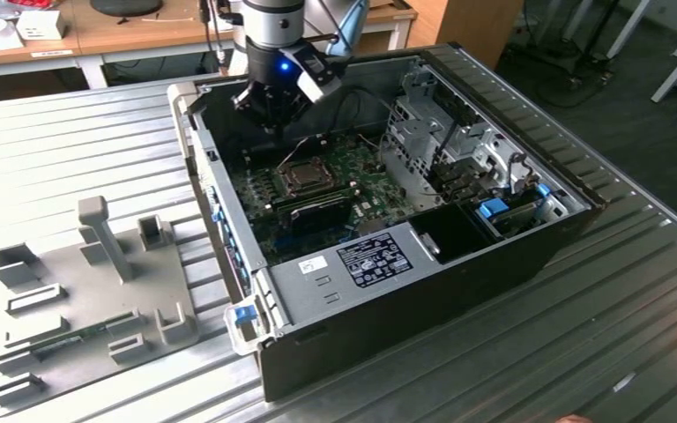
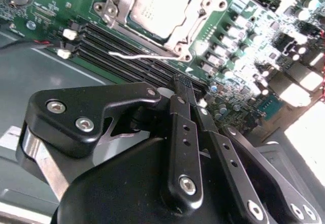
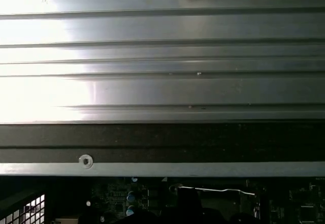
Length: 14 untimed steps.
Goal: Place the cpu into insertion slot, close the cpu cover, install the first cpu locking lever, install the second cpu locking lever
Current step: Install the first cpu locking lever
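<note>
The cpu (image 2: 160,3), a grey metal square, lies in the insertion slot (image 1: 307,176) on the green circuit board (image 1: 351,189) inside the open computer case. The silver cpu cover (image 2: 195,18) lies flat around it as a frame. A thin silver wire lever (image 2: 137,55) runs along the socket's edge over the black memory slots, and the lever (image 3: 213,189) also shows in the first wrist view. My gripper (image 1: 271,119) hangs over the far end of the board, a little beyond the socket. In the second wrist view its black fingers (image 2: 180,84) are shut with nothing between them.
The case walls (image 1: 204,167) and a metal drive cage (image 1: 444,150) hem in the board. Long black memory slots (image 2: 117,46) lie beside the socket. A grey fixture plate (image 1: 92,291) with upright holders sits on the ribbed metal table (image 1: 68,150) at the exterior view's left.
</note>
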{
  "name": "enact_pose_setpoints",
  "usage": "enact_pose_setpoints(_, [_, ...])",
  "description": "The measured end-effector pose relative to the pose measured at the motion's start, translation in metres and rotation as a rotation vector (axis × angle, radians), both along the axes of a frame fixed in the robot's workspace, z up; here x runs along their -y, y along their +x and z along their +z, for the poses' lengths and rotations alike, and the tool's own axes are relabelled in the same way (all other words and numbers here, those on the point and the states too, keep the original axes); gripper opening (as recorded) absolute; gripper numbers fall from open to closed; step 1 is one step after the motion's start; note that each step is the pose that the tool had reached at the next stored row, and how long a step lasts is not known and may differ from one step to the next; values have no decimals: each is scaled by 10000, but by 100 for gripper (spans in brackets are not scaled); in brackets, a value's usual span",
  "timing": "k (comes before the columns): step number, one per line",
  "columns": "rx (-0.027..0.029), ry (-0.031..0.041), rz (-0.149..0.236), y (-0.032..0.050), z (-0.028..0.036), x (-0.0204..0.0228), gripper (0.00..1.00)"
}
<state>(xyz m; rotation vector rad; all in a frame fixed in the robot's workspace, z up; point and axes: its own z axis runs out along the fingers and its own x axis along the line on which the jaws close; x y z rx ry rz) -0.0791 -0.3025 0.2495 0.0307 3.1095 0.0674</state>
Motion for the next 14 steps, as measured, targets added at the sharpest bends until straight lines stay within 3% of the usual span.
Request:
enact_pose_setpoints(8, [1, 2, -1, 11, -2, 0, 11])
enact_pose_setpoints(14, [0, 2, -4, 79, -14, 0, 11])
